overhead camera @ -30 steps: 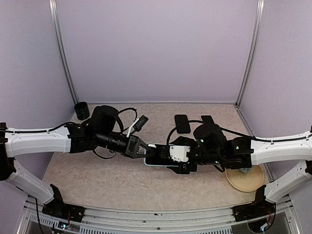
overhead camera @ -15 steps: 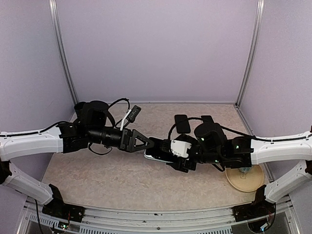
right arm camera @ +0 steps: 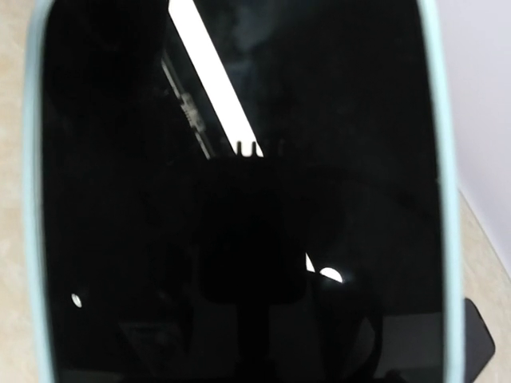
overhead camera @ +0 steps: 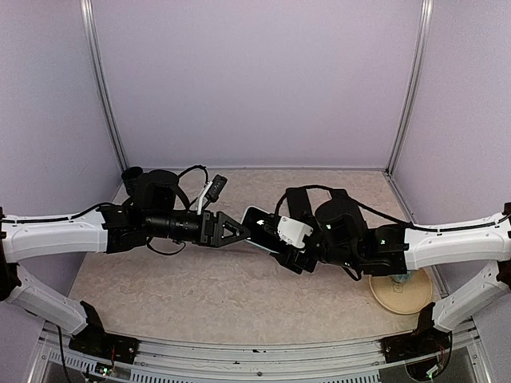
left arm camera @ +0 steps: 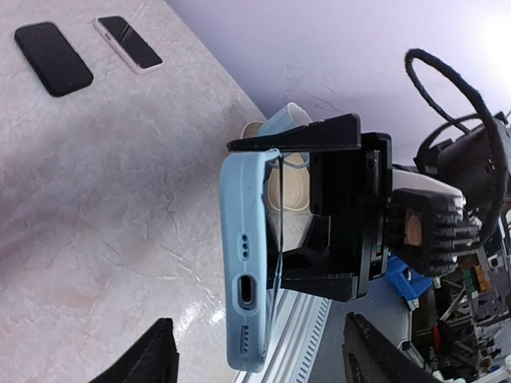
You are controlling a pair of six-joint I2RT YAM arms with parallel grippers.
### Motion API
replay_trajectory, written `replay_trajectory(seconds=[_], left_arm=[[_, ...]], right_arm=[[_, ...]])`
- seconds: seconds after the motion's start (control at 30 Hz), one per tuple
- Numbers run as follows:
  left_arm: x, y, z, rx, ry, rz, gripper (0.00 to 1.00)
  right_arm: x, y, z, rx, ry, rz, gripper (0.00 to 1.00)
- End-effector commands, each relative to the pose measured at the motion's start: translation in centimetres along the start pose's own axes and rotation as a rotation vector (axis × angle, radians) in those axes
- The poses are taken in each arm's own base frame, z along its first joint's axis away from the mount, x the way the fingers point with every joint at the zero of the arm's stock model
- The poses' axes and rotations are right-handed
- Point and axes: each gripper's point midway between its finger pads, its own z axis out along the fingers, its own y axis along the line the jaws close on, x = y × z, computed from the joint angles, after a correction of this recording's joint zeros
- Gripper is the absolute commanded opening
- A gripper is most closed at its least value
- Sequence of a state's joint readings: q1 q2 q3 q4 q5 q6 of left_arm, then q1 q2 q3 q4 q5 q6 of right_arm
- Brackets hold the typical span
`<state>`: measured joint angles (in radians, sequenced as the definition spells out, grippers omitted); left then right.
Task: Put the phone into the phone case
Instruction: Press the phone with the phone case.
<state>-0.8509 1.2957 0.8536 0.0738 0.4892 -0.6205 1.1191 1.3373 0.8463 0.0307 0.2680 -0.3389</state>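
Centrally above the table (overhead camera: 200, 287), the phone case (left arm camera: 239, 263) is held off the surface by the right gripper (overhead camera: 270, 236). Its black fingers (left arm camera: 319, 136) are closed on the case at the end away from the charging port (left arm camera: 247, 291). The phone (right arm camera: 239, 199) is seen inside the case: its dark screen is framed by the pale blue rim on both long sides, though whether it is fully seated cannot be told.

The left gripper (overhead camera: 241, 231) is spread wide and nothing is held by it. In the wrist view its fingers (left arm camera: 152, 359) are set either side of the port end, apart from it.

Toward the far edge a black phone (left arm camera: 53, 69) and a white-rimmed phone (left arm camera: 128, 44) are laid just beside each other. A black cup (overhead camera: 132, 174) is placed at the far left corner and a tan disc (overhead camera: 399, 294) at the near right. The held case is kept well apart from the cup and the disc.
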Motion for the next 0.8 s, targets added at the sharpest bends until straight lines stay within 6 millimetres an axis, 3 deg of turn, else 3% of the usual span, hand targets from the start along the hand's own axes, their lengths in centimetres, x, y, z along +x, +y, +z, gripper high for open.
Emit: replay_trajectory(seconds=[0.0, 0.23, 0.37, 0.47, 0.77], left_arm=[[-1.4, 0.2, 0.9, -0.005, -0.013, -0.001, 0.60], [-1.4, 0.9, 1.3, -0.020, -0.009, -0.028, 0.33], [-1.4, 1.1, 1.7, -0.025, -0.003, -0.038, 0.11], [-1.5, 1.4, 1.9, -0.037, -0.002, -0.045, 0.00], [-1.6, 3.6, 1.8, -0.171, -0.010, -0.043, 0.00]], right_arm=[[-2.2, -1.4, 0.3, 0.085, -0.040, 0.027, 0.33], [-1.4, -2.4, 0.7, 0.170, 0.014, 0.015, 0.32], [-1.4, -2.5, 1.0, 0.178, 0.025, 0.005, 0.31], [-1.5, -2.5, 1.2, 0.184, 0.033, -0.005, 0.30], [-1.5, -2.8, 1.3, 0.211, 0.049, -0.014, 0.27]])
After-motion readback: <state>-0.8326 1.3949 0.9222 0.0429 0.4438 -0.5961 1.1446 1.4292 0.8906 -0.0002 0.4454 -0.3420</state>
